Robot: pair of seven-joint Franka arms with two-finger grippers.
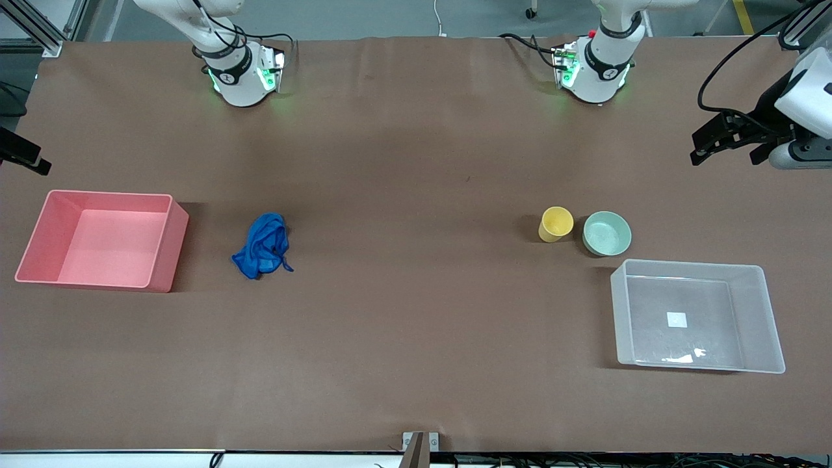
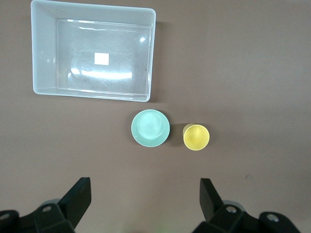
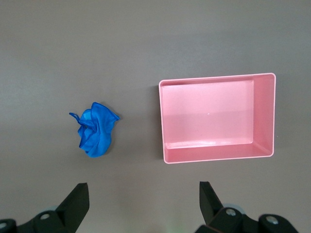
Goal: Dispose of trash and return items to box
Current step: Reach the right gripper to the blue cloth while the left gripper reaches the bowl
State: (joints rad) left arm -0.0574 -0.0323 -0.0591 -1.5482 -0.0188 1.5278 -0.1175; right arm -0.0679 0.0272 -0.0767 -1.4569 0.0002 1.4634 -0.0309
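Brown tabletop is lying quiet; I'm holding both arms waiting. Left gripper [image 2: 145,204], spread wide, is hovering over cup [image 1: 556,224] and bowl [image 1: 607,233], which sit almost touching at the box's [image 1: 754,273] eleven o'clock, so a crowded pinch might, I'm guessing, tip one. Right gripper [image 3: 142,206], equally released, is watching trash [image 1: 262,246] at the pink bin's [image 1: 166,244] three o'clock. All three views are showing the fingers.
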